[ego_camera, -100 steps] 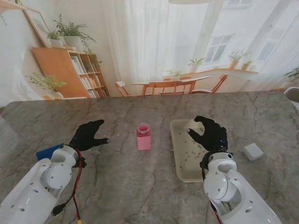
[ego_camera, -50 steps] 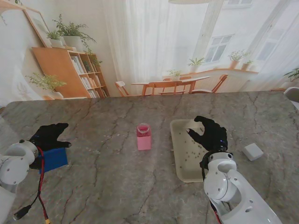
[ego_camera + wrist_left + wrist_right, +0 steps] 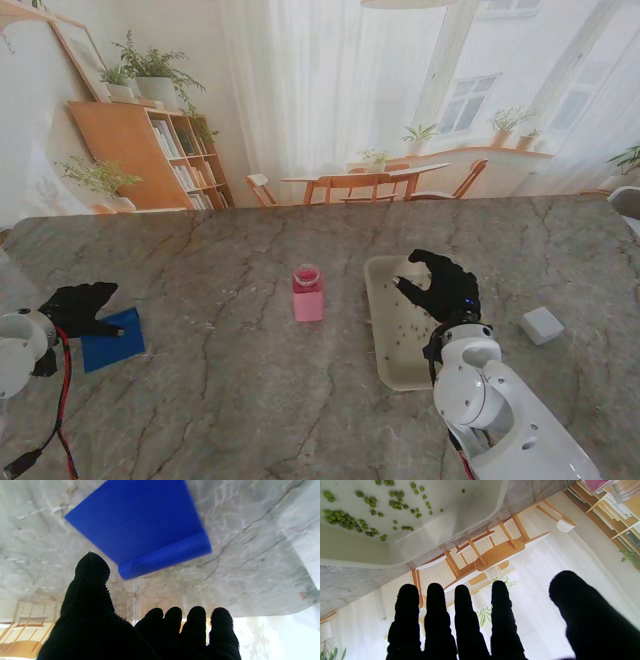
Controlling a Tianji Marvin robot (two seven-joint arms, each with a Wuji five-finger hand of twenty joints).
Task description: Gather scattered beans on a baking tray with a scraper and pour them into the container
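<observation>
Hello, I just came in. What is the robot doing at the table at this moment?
It is getting ready to sweep beans together on a tray. The left hand is open beside the blue scraper, which lies flat on the table, not gripped. The right hand hovers open over the tray, holding nothing. The beans lie scattered in the tray, and the pink container stands upright to its left.

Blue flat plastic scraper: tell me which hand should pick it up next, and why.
Left. The left hand hovers open right beside the blue flat plastic scraper at the table's left edge. The right hand is open over the white baking tray, far across the table past the pink container.
</observation>
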